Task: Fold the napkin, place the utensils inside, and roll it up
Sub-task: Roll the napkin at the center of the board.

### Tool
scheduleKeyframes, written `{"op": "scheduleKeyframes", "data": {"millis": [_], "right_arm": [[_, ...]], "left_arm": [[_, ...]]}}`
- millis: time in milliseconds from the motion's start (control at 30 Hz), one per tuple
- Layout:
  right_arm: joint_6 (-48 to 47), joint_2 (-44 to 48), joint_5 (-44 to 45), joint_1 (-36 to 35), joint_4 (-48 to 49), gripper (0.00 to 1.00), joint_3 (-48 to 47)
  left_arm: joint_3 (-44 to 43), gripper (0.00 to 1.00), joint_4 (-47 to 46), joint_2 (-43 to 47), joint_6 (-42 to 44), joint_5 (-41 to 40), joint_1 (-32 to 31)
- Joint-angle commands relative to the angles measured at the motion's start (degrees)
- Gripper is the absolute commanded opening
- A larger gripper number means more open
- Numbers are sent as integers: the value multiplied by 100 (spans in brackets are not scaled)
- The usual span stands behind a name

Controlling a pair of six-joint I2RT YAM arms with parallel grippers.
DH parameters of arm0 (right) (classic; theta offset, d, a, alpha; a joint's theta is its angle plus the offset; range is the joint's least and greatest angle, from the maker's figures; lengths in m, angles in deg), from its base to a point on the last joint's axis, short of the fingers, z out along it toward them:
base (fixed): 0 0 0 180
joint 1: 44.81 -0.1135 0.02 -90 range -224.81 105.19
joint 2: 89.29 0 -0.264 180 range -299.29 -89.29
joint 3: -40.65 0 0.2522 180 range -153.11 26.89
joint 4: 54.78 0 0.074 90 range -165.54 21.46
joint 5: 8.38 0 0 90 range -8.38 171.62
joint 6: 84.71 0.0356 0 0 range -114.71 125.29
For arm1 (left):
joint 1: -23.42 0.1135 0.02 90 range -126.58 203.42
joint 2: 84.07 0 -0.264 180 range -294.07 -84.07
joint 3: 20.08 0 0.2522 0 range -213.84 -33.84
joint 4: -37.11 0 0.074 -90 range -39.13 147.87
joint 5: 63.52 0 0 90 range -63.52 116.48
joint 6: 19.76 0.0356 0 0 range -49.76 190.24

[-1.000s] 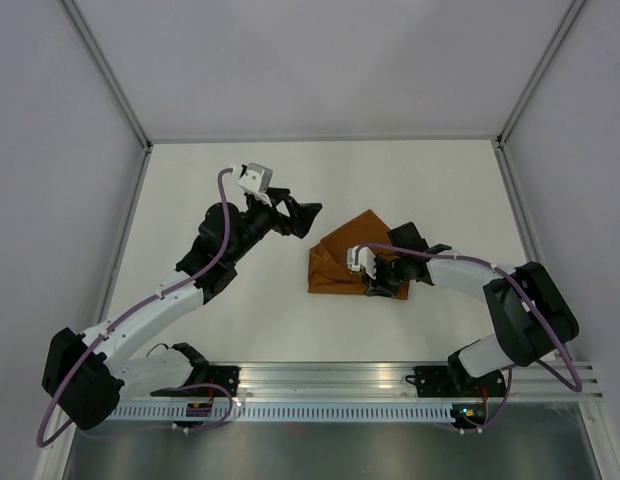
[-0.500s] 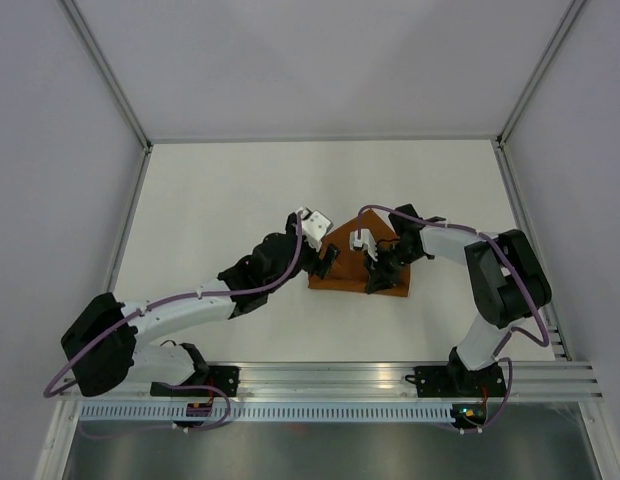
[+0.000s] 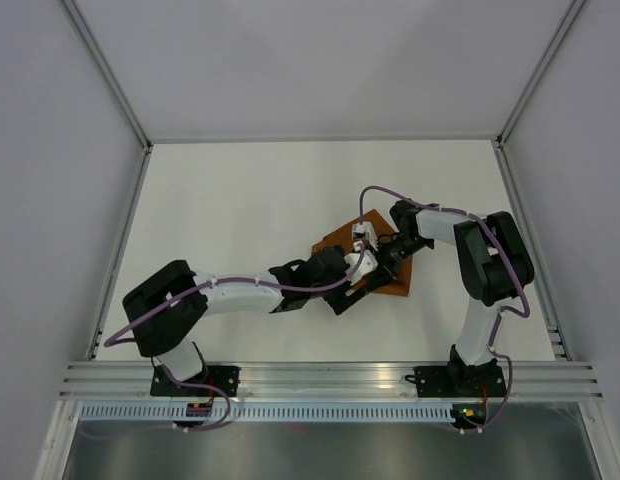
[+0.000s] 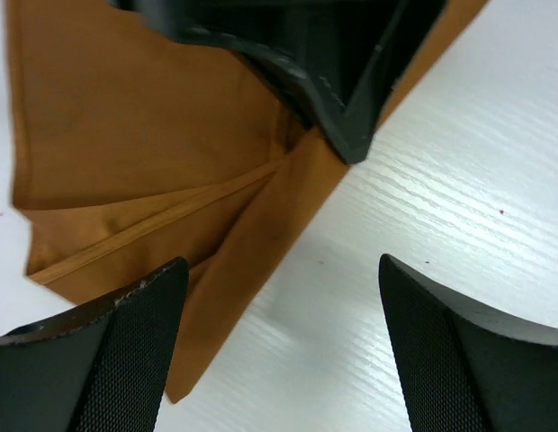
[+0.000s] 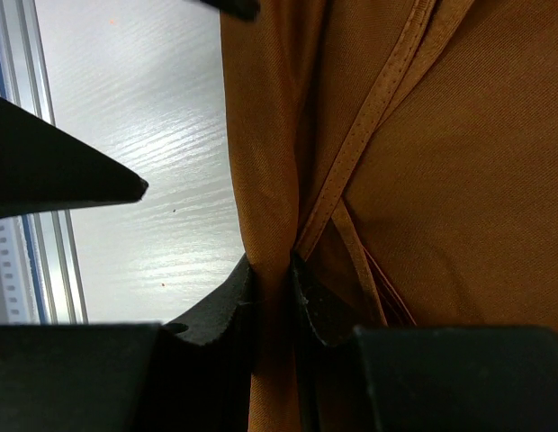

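The rust-orange napkin (image 3: pixel 385 280) lies folded in the middle right of the table, mostly covered by both grippers. My right gripper (image 3: pixel 375 262) is shut on a fold of the napkin (image 5: pixel 270 180), the cloth pinched between its two fingers. My left gripper (image 3: pixel 350 290) is open at the napkin's near edge; its fingers (image 4: pixel 108 351) straddle a cloth corner (image 4: pixel 225 270) and bare table. The right gripper's black fingers (image 4: pixel 342 81) show in the left wrist view, resting on the cloth. No utensil is in view.
The white table (image 3: pixel 240 200) is bounded by grey walls with metal posts at left (image 3: pixel 120 260) and right (image 3: pixel 525 240). An aluminium rail (image 3: pixel 330 380) runs along the near edge. The two arms meet and overlap above the napkin.
My left arm has come down to the napkin's near edge, beside the right gripper. The right gripper has stayed in place, and the napkin's shape has hardly changed.
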Motion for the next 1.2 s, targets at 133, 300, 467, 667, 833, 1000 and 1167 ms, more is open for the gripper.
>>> {"op": "scheduleKeyframes", "data": {"millis": [133,300,467,667,833,1000,1167], "right_arm": [[-288,-575,972,87,-112,1,92],[-288,-689,937,122,-244,1,-40],[-279,-777,919,122,-332,1,-128],[-288,-874,884,157,-429,1,-242],[-340,-944,849,184,-534,1,-330],[-358,-979,849,219,-578,0,-392],[-253,-980,902,245,-517,0,-444]], "left_arm": [[-523,91,248,-533,463,116,-223],[-593,92,-147,-718,797,-490,-382],[-769,92,-174,-1052,1105,-605,-426],[-866,91,-227,-1342,1351,-746,-461],[-857,69,-218,-1492,1352,-623,-461],[-761,36,-174,-1518,1176,-448,-461],[-734,16,-130,-1501,824,-158,-461]]}}
